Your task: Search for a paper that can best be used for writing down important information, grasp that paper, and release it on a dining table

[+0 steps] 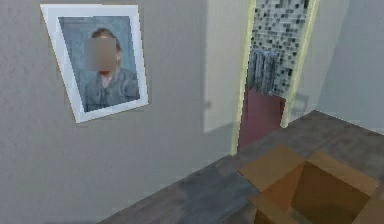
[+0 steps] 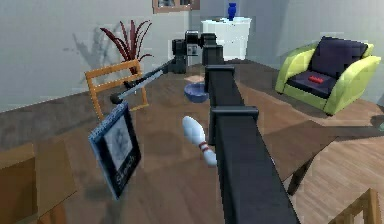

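My arm [image 2: 235,130] reaches out across the arm side view. From the gripper's dark body, thin fingers [image 2: 150,78] run left, and the gripper [image 2: 118,98] ends above the dark wood floor. A flat sheet-like thing [image 2: 118,150] with a pale face and a dark blue border hangs tilted right under the fingertips, clear of the floor. The gripper holds it.
A white pin with red stripes [image 2: 198,138] lies beside the arm. Farther out are a wooden chair [image 2: 115,82], a red-leaved plant [image 2: 128,40], a white dresser [image 2: 225,38] and a green armchair [image 2: 325,70]. Ahead are a framed portrait [image 1: 97,60], a doorway [image 1: 265,90] and an open cardboard box [image 1: 305,185].
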Robot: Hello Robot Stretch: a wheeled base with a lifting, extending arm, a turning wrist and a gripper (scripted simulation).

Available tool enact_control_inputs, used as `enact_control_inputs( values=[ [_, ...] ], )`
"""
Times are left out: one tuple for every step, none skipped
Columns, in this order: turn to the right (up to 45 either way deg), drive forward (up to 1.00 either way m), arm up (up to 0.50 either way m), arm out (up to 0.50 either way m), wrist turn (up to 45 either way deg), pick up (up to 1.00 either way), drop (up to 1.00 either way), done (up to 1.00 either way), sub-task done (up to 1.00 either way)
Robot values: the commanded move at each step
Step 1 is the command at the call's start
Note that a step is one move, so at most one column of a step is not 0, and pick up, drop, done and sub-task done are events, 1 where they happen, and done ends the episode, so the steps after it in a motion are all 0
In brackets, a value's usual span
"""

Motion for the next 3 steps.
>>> enact_control_inputs(
  values=[
    [0.0, 0.0, 0.0, 0.0, 45.0, 0.0, 0.0, 0.0, 0.0],
    [0.0, 0.0, 0.0, 0.0, 39.0, 0.0, 0.0, 0.0, 0.0],
    [0.0, 0.0, -0.14, 0.0, 0.0, 0.0, 0.0, 0.0, 0.0]
  ],
)
